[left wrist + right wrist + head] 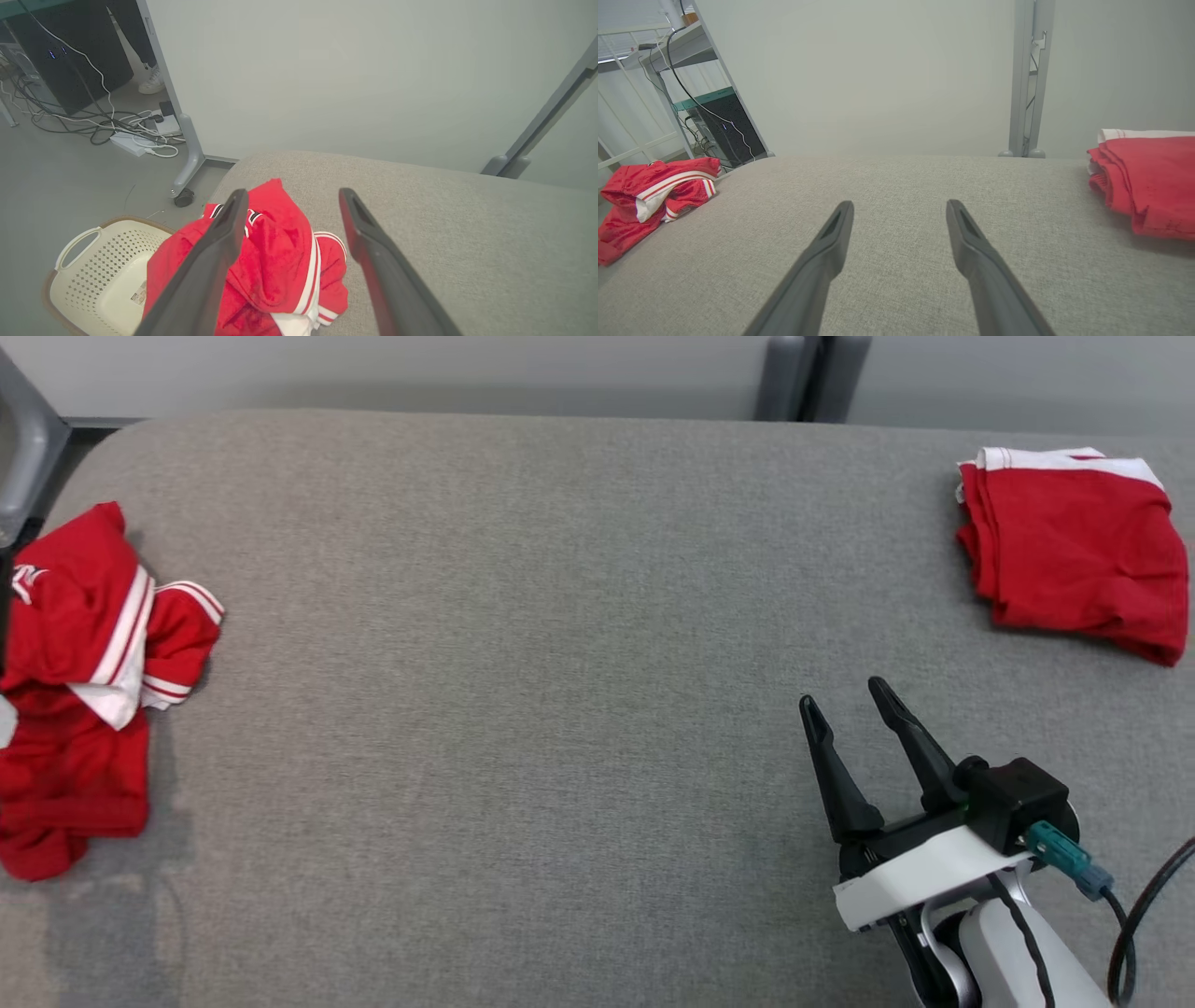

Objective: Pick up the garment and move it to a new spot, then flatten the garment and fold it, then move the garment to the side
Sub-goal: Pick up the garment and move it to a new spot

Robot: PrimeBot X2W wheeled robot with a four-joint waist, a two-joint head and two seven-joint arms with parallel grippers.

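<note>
— What's the right gripper (842,694) like?
— Two long black fingers (836,775), broad at the root and narrowing to blunt points, each with a shallow slot sunk near the tip.
— And behind the jaws?
— A white band (920,877) runs across the finger roots. Just behind one finger's root sits a boxy black housing (1018,795). A teal plug (1058,851) with a blue-grey collar leaves its far side and feeds a looping black cable (1132,919). Farther back is a rounded white forearm (1013,957), with a thin black wire (1022,924) along it.
— The left gripper (293,193)?
— Same pattern: matte dark grey, slotted near the tips.
</note>
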